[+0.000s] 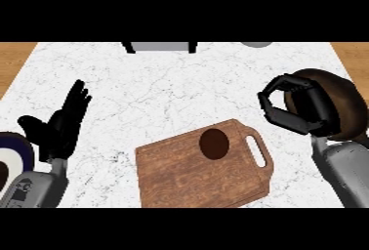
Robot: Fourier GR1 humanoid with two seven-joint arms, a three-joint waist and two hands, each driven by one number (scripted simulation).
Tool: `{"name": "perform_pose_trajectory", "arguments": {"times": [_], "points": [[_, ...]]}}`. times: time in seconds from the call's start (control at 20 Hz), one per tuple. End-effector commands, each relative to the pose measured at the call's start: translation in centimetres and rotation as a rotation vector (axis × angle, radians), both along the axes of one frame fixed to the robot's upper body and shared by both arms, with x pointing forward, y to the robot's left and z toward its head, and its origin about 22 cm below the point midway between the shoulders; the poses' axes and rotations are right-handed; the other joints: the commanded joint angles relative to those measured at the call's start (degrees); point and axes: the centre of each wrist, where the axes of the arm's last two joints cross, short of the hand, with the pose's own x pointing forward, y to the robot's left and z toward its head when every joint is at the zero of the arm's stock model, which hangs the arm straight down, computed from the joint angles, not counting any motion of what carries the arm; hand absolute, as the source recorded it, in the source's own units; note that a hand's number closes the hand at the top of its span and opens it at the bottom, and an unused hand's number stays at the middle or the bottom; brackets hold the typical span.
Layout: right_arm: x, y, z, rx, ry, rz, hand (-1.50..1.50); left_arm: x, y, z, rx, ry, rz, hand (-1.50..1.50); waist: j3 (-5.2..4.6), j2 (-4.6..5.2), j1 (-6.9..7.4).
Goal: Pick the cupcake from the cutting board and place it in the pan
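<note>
The right hand (292,105), fingers curled but empty, hangs over the pan (344,100), while the left hand (63,122) rests open.

Pan (344,97) partly behind right hand (299,105)

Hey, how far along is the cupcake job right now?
Nothing looks done: what appears to be the cupcake sits on the cutting board. In hand: nothing visible; the right hand is curled above the pan, and the left hand rests open. Left: grasp, carry, place.
</note>
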Motion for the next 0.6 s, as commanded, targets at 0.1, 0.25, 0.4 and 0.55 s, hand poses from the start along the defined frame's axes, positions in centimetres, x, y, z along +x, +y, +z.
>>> {"name": "perform_pose_trajectory", "arguments": {"times": [0.1,0.25,0.4,0.55], "points": [[-6.5,-3.6,-3.4,-0.266,-0.05,-0.106,-1.5,-0.1,0.4,0.6,-0.052,0.014,0.039,0.0,0.14,0.13,-1.94],[-7.0,-4.5,-1.4,-0.357,-0.084,-0.171,-1.5,-0.8,1.0,1.8,-0.051,0.018,0.01,0.0,0.14,0.35,-0.47],[-8.0,-6.1,0.0,-0.514,-0.094,-0.084,-1.5,-0.6,2.8,2.0,-0.048,0.033,0.027,0.0,0.11,0.41,-0.56],[-6.5,-3.9,4.1,-0.559,-0.13,-0.052,-1.5,-1.3,0.7,3.3,-0.08,0.025,0.0,0.0,0.14,0.42,0.57]]}}
